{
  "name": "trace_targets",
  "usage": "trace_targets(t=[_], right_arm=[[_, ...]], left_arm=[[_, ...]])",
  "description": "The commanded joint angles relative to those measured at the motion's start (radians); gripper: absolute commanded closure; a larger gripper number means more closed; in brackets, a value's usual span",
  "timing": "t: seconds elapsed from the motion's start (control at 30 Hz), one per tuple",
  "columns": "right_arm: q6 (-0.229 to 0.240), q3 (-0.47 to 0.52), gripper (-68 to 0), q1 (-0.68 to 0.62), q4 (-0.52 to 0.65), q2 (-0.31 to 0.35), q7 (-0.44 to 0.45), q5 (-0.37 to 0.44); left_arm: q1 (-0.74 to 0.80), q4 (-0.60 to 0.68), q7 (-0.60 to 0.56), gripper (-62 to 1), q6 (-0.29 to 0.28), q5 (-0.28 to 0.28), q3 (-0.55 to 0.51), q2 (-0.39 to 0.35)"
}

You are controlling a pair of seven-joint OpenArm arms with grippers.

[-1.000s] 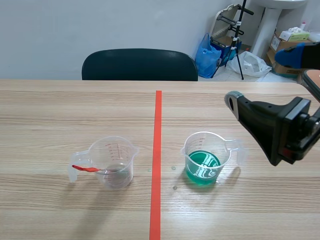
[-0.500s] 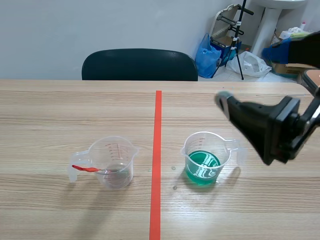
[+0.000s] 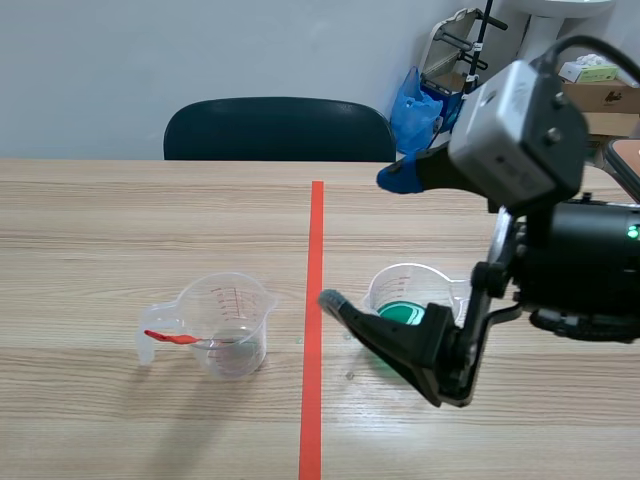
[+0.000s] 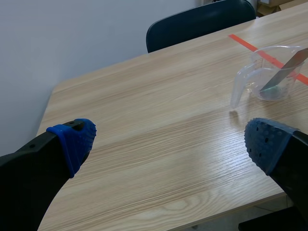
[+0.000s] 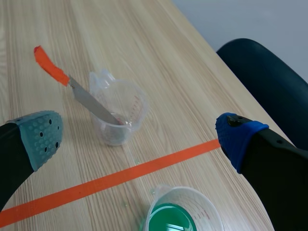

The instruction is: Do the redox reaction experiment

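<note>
The right gripper (image 3: 365, 238) stands with its jaws wide apart, holding nothing. In the scene view, right of centre, its lower finger crosses the front of the green-liquid cup (image 3: 412, 290), with its tip near the orange tape line (image 3: 314, 240); the blue-padded finger is higher, in the upper middle. In the right wrist view this cup sits just below the gap between the fingers, touching neither.

The clear cup (image 3: 225, 322) stands left of centre in the scene view, ahead of the right gripper and apart from it.

The left gripper (image 4: 171, 142) is also spread open over bare table (image 4: 144, 96), with the clear cup well ahead, beyond one finger.

The green-liquid cup is a transparent measuring cup with a handle and a shallow pool of bright green liquid. The clear cup has red markings, and a spatula (image 3: 172, 337) with a red handle and a metal blade leans inside it.
</note>
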Motion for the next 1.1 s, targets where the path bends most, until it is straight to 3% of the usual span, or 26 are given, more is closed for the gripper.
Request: trace_targets(t=[0.0, 0.1, 0.5, 0.63, 0.83, 1.07], right_arm=[[-0.007, -0.027, -67.9, 0.037, -0.014, 0.010, 0.053, -0.001], [-0.008, -0.114, -67.9, 0.098, -0.061, -0.011, 0.109, -0.046], [-0.007, -0.352, -67.9, 0.285, -0.287, -0.211, 0.143, -0.214], [-0.007, -0.419, -67.9, 0.328, -0.342, -0.271, 0.144, -0.237], [-0.015, -0.457, -67.9, 0.364, -0.382, -0.339, 0.140, -0.261], [-0.045, -0.457, -67.9, 0.365, -0.384, -0.352, 0.139, -0.295]], left_arm=[[0.001, 0.010, -0.018, -62.3, 0.002, -0.007, -0.008, 0.005], [0.001, 0.010, -0.018, -62.3, 0.002, -0.007, -0.008, 0.004], [0.001, 0.010, -0.018, -62.3, 0.002, -0.007, -0.008, 0.005], [0.001, 0.010, -0.018, -62.3, 0.002, -0.007, -0.008, 0.005], [0.001, 0.010, -0.018, -62.3, 0.002, -0.007, -0.008, 0.005], [0.001, 0.010, -0.018, -62.3, 0.002, -0.007, -0.008, 0.005]])
